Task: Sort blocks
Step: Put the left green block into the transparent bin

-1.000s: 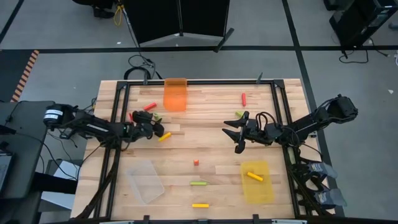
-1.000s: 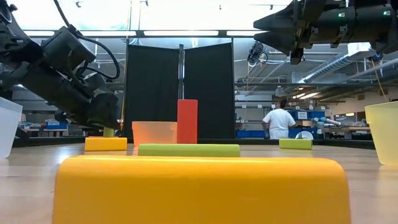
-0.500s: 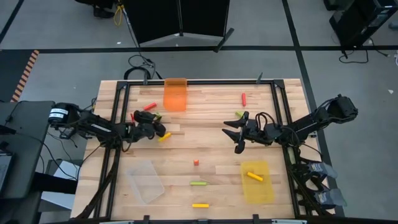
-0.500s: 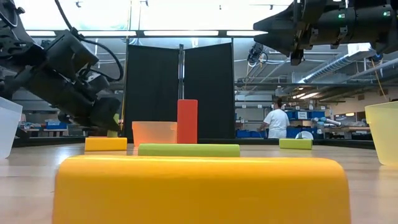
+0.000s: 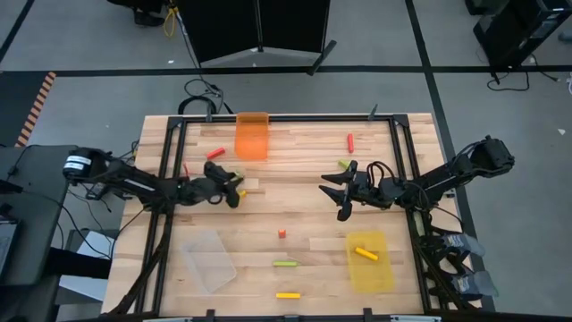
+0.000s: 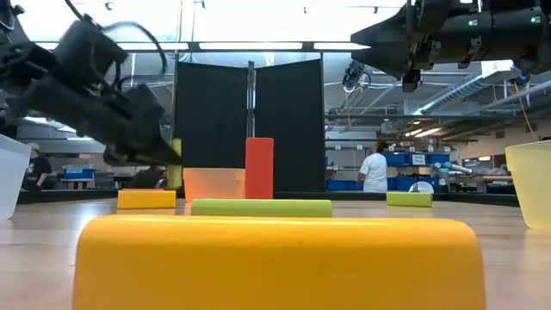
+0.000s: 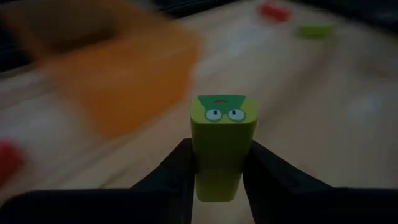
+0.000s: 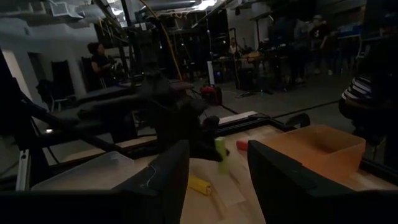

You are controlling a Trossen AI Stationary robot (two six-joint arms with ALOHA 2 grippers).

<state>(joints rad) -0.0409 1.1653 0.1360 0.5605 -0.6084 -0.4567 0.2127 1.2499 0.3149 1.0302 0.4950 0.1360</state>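
Note:
My left gripper [image 5: 230, 191] is shut on a lime green block [image 7: 222, 143] with a small face on its end, left of the table's middle. The low view shows that block [image 6: 175, 163] upright and off the table. A yellow block [image 6: 146, 199] lies on the wood just beside it. My right gripper [image 5: 343, 191] hangs open above the table's right half, nothing between its fingers [image 8: 168, 180]. Other blocks lie on the table: red ones [image 5: 214, 154] [image 5: 350, 141], a green bar [image 5: 286, 264] and a yellow bar [image 5: 288, 294]. My left gripper pinches the green block's two opposite long sides [image 7: 200, 173] between its two fingers, at the end away from the face. The block sticks out past the fingertips. It stands upright in the hold, lifted clear of the table.
An orange bin [image 5: 252, 136] stands at the far edge, a clear bin [image 5: 210, 259] at the near left, and a yellow bin [image 5: 369, 264] with a yellow block [image 5: 365, 254] at the near right. A small red block [image 5: 281, 233] sits mid-table. A person stands in the room beyond.
My left gripper has taken hold of the lime green block, which stood on the table by the yellow block. It has lifted the block clear and carried it a little toward the table's right. The block stays upright.

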